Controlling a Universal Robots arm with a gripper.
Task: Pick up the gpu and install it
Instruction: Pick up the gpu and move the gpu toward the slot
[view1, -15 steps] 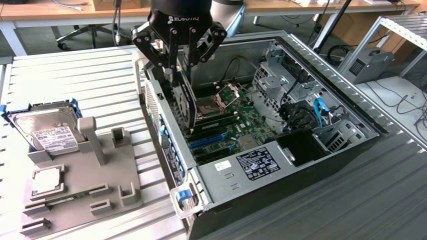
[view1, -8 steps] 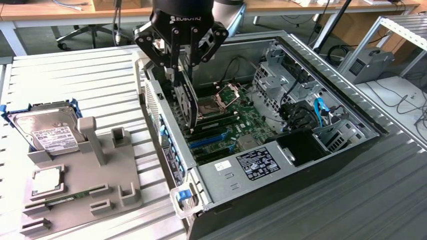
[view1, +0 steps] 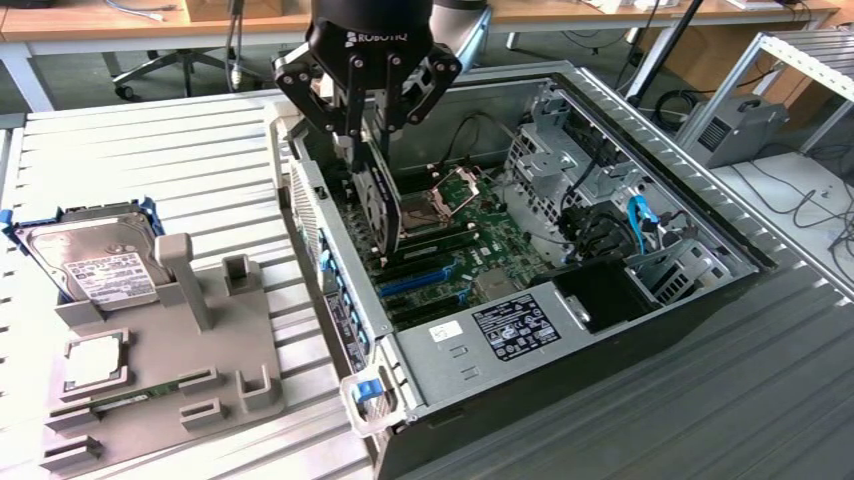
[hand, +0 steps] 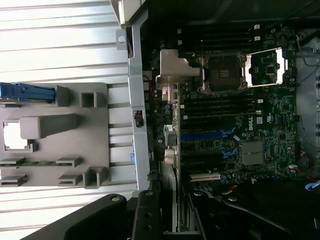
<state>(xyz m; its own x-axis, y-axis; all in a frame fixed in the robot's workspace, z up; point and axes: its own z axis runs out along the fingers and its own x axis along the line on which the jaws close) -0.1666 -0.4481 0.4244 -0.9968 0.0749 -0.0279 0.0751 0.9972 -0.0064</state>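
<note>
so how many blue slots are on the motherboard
1: one blue slot by the gpu. The gpu may hide more.

Exterior view looks steeply down into the computer case (view1: 654, 148); my wrist view faces its shared motherboard (hand: 235, 130) closer.

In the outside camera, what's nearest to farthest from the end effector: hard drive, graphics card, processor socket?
1. Graphics card: held in the end effector, inside the case.
2. Processor socket: on the board beside the card.
3. Hard drive: outside the case, at the exterior view's left.
</note>
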